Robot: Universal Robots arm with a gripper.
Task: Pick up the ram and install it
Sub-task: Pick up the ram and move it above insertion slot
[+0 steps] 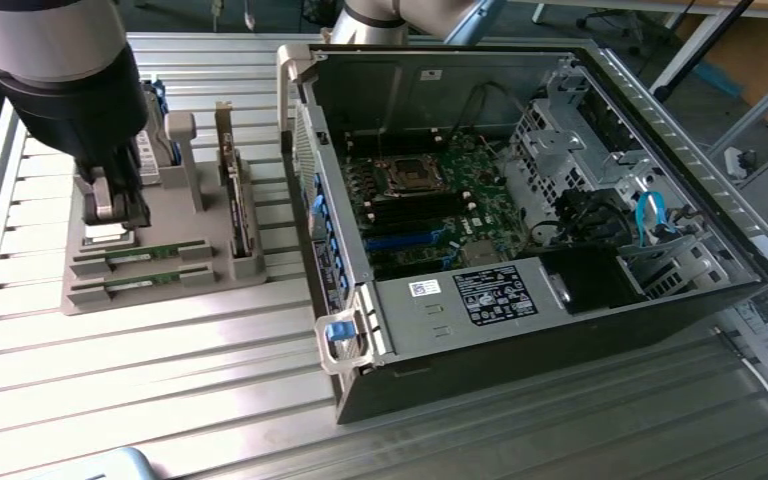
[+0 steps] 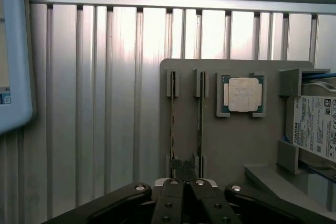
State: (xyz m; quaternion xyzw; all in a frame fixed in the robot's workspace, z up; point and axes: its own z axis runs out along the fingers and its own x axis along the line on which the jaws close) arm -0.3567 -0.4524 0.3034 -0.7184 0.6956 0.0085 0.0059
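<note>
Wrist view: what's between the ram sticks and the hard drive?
The processor chip, in a pocket of the grey holder, lies between the ram sticks and the hard drive, per the wrist view.

Lit brightly and unevenly from overhead. Glared in pale streaks off the slatted table (image 2: 105, 40) beyond the gripper (image 2: 185, 174), nearly white at the far edge. Left the gripper's links almost black. Fell dim inside the computer case (image 1: 491, 190), well apart from it.
</note>
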